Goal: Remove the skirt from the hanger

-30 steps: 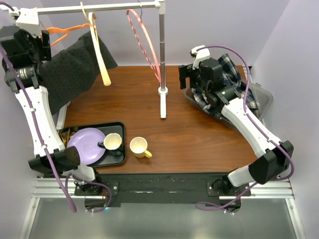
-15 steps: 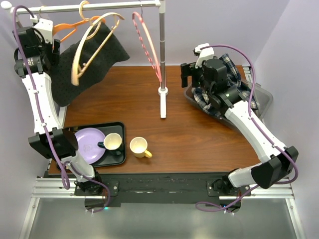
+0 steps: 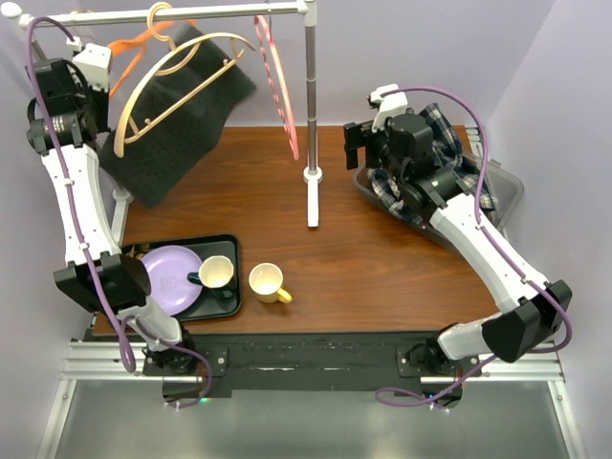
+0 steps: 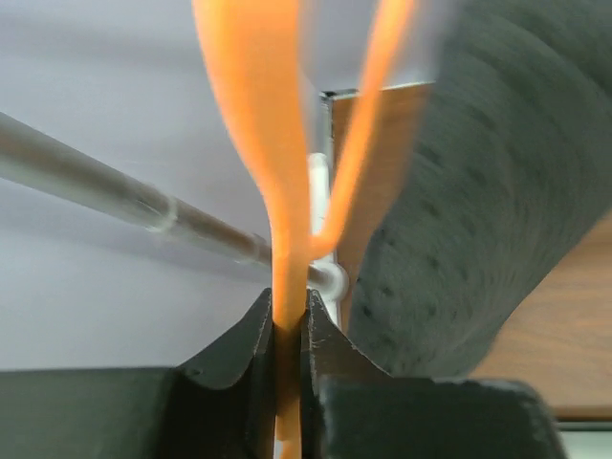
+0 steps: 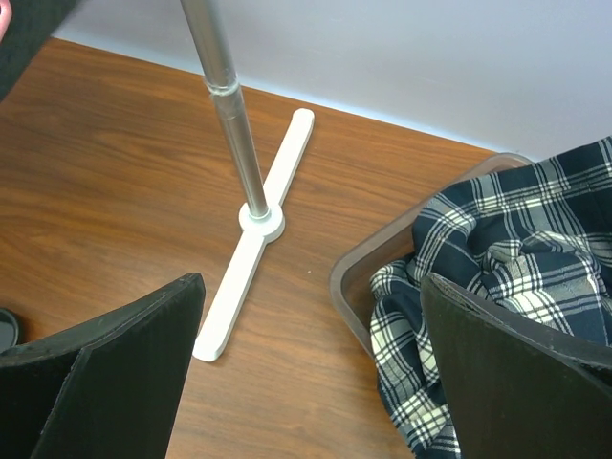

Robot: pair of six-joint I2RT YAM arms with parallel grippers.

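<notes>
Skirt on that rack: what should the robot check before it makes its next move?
1. Left gripper clamped on the orange hanger: ok.
2. Skirt free of its hanger: not ok, it hangs below the rail.
3. Which hanger carries the skirt: cannot tell; the wooden hanger overlaps it.
4. Right gripper open and empty, ready to help: ok.
5. Right gripper close to the skirt: not ok, it is over by the bin.
</notes>
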